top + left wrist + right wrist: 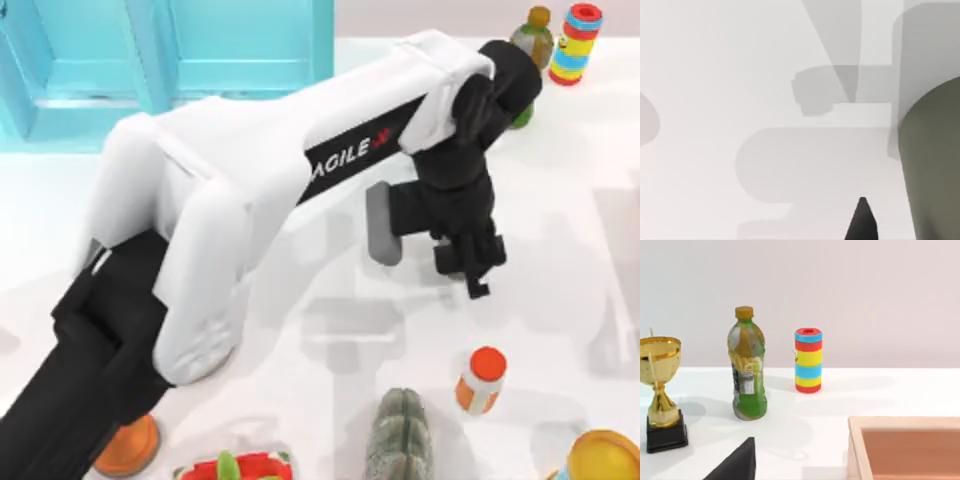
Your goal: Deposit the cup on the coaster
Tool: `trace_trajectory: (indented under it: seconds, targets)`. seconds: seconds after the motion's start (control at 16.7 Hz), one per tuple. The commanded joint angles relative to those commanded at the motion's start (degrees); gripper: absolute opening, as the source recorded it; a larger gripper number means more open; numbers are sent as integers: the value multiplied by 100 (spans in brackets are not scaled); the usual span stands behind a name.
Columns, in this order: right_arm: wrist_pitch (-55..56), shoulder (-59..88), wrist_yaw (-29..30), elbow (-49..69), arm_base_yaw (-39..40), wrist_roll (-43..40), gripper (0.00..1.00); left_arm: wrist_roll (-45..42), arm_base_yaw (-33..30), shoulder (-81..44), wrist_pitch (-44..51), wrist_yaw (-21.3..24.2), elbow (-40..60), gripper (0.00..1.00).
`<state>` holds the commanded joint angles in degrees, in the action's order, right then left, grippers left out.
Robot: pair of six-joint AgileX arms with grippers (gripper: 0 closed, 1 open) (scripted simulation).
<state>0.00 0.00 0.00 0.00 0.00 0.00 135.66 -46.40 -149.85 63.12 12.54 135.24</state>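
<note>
Hanging beneath the left gripper (pixel 470 255) at centre-right of the top view, the cup (pixel 383 223) lies tilted on its side, above the white table (pixel 330 330); the fingers are clamped on it, and its olive wall (pixel 935 160) fills the left wrist view's right edge. Outward, a small orange-capped bottle (pixel 481 380) stands lower right of it. Right wrist view frames a gold trophy (pixel 660 395), green bottle (pixel 746 371), striped can (pixel 808 360) and wooden box (pixel 905 447).
</note>
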Motion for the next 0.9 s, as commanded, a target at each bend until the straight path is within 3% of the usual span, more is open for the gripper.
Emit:
trace_trajectory:
  seconds: [0.12,0.18,0.9]
  targets:
    - [0,0,0,0,0,0,100,0,0,0,0,0,0,2]
    - [0,0,0,0,0,0,100,0,0,0,0,0,0,0]
    - [0,0,0,0,0,0,100,-301,97,120,49,-28,-125,0]
